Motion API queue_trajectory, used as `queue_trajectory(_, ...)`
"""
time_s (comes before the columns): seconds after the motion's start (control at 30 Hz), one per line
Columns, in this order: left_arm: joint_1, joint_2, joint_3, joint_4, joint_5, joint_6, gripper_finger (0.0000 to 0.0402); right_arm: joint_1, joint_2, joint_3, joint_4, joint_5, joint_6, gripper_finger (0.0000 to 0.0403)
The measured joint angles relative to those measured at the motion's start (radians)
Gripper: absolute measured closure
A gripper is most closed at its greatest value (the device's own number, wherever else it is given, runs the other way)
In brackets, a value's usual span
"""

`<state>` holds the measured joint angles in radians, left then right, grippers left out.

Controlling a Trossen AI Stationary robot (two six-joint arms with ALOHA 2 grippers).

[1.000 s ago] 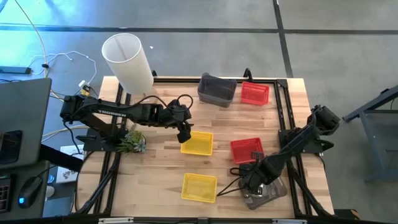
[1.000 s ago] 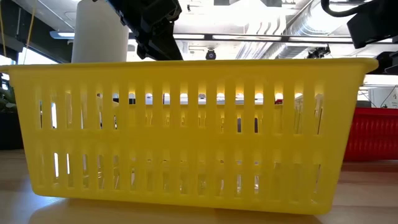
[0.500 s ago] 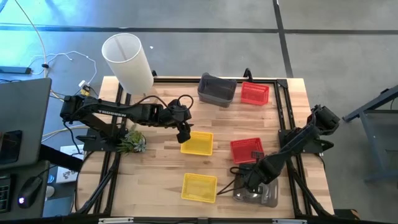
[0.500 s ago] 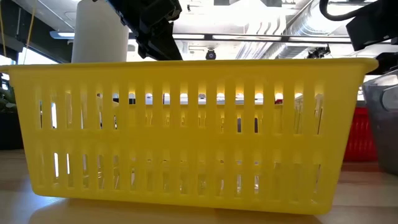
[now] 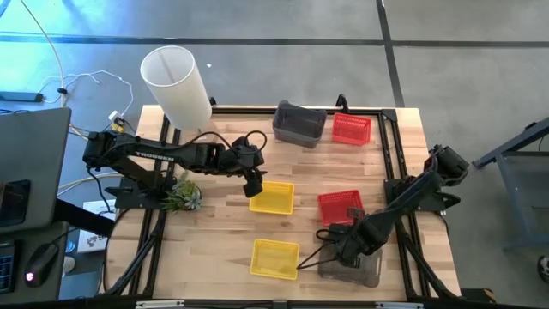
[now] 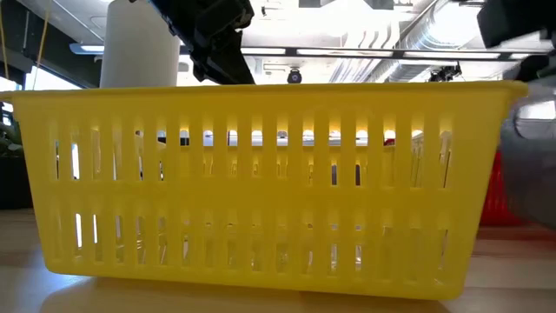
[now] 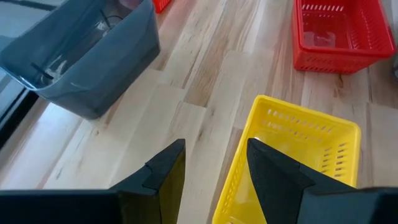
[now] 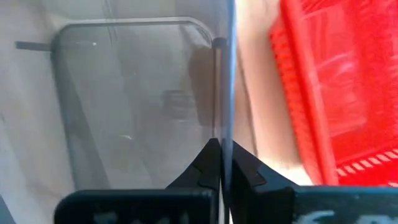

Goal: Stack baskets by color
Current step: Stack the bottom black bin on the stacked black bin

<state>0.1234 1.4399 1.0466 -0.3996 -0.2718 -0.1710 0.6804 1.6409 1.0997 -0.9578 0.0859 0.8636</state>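
**A:** Grey, thin, see-through plastic: that was what your right pincer point(image 8: 222, 163) had pinched, its fingers closed on one wall of the grey basket point(image 5: 350, 268) at the tabletop's point(image 5: 223, 232) near right corner. A grip on an edge that slim could have let the basket swing or slip out once you lifted.

**B:** And where did you have to take it?

**A:** I judged to the grey stack point(image 5: 298, 123) at the far edge, beside a red basket point(image 5: 352, 129). Another red basket point(image 5: 340, 206) lay just beside your pincer, so a low carry could have clipped its rim and dragged it.

**B:** What about your left arm?

**A:** Your left pincer point(image 7: 211, 168) stood with its fingers apart, well above a yellow basket point(image 7: 292, 158) at mid-tabletop, holding nothing. Had you come down off-centre there, the basket could have tipped. A second yellow basket point(image 5: 274, 257) sat near the front edge, close to your right arm's cable, which might have snagged it.
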Motion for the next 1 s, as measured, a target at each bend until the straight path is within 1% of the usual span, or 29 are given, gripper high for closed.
queue_trajectory(0.33, 0.0, 0.0, 0.0, 0.0, -0.005, 0.103, 0.0245, 0.0, 0.0, 0.154, -0.16, 0.079, -0.014, 0.0403)
queue_trajectory(0.57, 0.006, 0.0, 0.0, 0.0, -0.012, 0.201, 0.0245, -0.009, 0.0, 0.3, -0.292, 0.2, -0.058, 0.0403)
queue_trajectory(0.63, 0.012, 0.0, 0.0, 0.0, -0.012, 0.209, 0.0245, -0.021, 0.0, 0.351, -0.33, 0.235, -0.078, 0.0403)
queue_trajectory(0.83, 0.049, -0.006, 0.0, -0.004, -0.012, 0.249, 0.0245, -0.096, -0.001, 0.486, -0.429, 0.347, -0.198, 0.0403)
queue_trajectory(0.93, 0.077, -0.022, 0.0, -0.007, -0.012, 0.279, 0.0245, -0.158, -0.001, 0.533, -0.471, 0.377, -0.279, 0.0403)
queue_trajectory(1.0, 0.101, -0.038, 0.0, -0.027, -0.011, 0.28, 0.0245, -0.211, -0.001, 0.554, -0.475, 0.376, -0.359, 0.0403)
